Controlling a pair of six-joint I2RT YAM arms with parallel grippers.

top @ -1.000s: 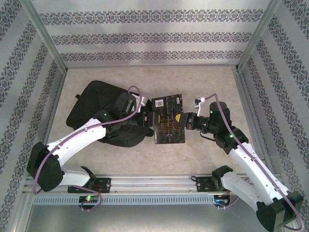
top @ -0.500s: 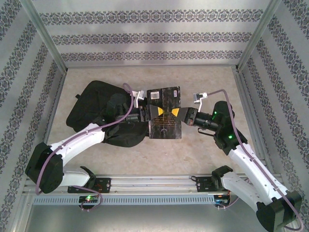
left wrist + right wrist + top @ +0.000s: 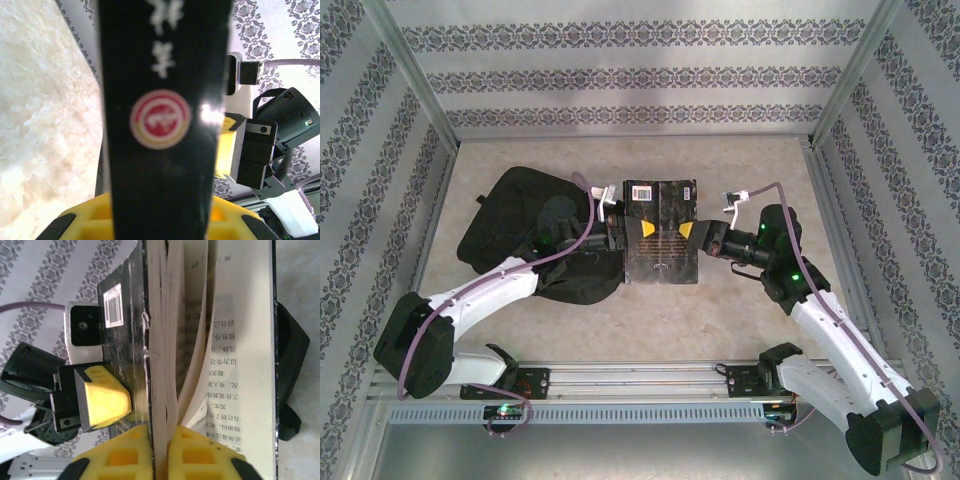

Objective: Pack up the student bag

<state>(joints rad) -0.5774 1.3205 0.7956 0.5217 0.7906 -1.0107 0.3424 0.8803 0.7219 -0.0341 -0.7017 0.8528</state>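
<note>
The left claw (image 3: pixel 638 230) is pinched onto the left edge of a black book (image 3: pixel 662 250). From its own wrist camera the dark spine runs straight up between the two yellow finger bases, with a red round emblem (image 3: pixel 160 119) printed on it. That close-up is blurred, though, so the exact line of contact is hard to make out. The right claw (image 3: pixel 688 232) has the opposite edge: its yellow pads (image 3: pixel 125 455) are pressed together on a thin sheaf of pages and cover. The loose pages fan out beyond the pinch, showing printed text. In that same view one yellow finger of the left claw lies flat against the black cover, just below a white barcode label (image 3: pixel 114 305).

From above, the two claws face each other across the book, which sits between them near the middle of the table (image 3: pixel 740 170) with its black cover towards the overhead camera. The student bag (image 3: pixel 510 220) lies on the table just left of the book — dark and slumped, with the left arm stretched across its lower right part. Its right edge is just beside the book's left edge.
</note>
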